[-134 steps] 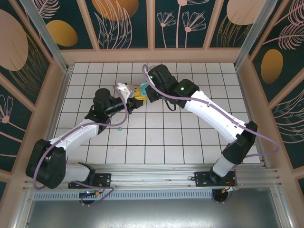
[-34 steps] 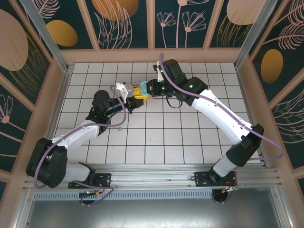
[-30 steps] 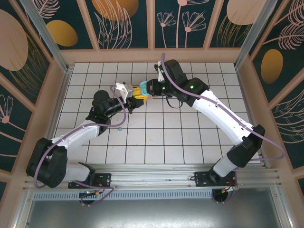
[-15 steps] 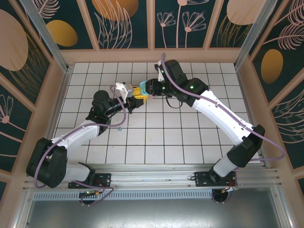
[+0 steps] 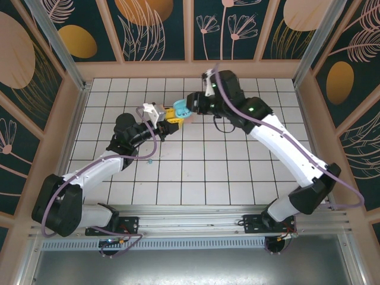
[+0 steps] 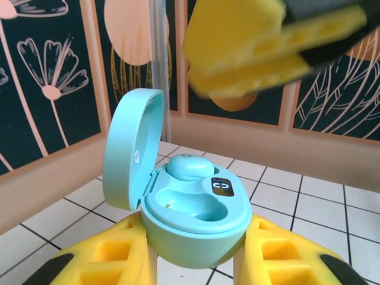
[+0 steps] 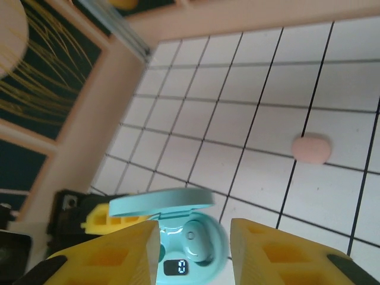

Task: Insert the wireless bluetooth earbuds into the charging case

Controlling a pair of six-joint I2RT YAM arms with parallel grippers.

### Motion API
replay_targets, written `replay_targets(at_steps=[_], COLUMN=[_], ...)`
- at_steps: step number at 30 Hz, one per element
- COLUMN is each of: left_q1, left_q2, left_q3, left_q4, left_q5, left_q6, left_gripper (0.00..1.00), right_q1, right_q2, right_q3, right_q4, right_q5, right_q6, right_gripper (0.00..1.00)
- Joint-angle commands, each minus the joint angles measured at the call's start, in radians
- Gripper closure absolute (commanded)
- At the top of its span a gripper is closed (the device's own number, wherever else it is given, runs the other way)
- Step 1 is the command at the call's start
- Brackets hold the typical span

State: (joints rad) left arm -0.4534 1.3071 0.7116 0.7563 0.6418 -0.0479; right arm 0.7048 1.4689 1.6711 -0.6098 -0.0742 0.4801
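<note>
My left gripper is shut on the base of the teal charging case, which it holds above the tiles with the lid standing open. One teal earbud sits in the far slot, and the near slot is empty. My right gripper hovers open just above the case, with nothing between its yellow fingers. From there the seated earbud shows below. Another teal earbud lies on the floor beside the left arm. A pale pink rounded object rests on a tile beyond the case.
The white tiled floor is ringed by a wooden rim and patterned walls. Both grippers meet over the far middle of the floor. The right arm arches across the right half.
The right gripper has drawn up and back from the case and its jaws have widened. The teal earbud stays in the case. The left gripper has held still.
</note>
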Motion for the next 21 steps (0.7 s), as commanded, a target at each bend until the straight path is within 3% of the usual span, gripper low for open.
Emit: replay_targets(at_steps=[1, 6, 11, 16, 21], left_q1=[0.012, 0.014, 0.015, 0.016, 0.013], left_q2=[-0.059, -0.106, -0.151, -0.206, -0.27], left_q3=[-0.018, -0.03, -0.037, -0.039, -0.06], left_q4=[-0.001, -0.048, -0.091, -0.15, -0.204], left_q5=[-0.028, -0.047, -0.063, -0.076, -0.093], left_q6=[0.038, 0.051, 0.067, 0.084, 0.093], left_gripper=[0.8, 0.8, 0.8, 0.8, 0.79], right_q1=[-0.094, -0.192, -0.199, -0.163, -0.064], right_q2=[-0.107, -0.129, -0.037, 0.13, 0.372], right_q3=[-0.045, -0.176, -0.294, -0.367, -0.259], right_q4=[0.075, 0.108, 0.204, 0.351, 0.392], right_q5=[-0.011, -0.015, -0.093, -0.193, -0.275], right_q6=[0.06, 0.106, 0.134, 0.172, 0.171], right_gripper=[0.63, 0.64, 0.64, 0.66, 0.7])
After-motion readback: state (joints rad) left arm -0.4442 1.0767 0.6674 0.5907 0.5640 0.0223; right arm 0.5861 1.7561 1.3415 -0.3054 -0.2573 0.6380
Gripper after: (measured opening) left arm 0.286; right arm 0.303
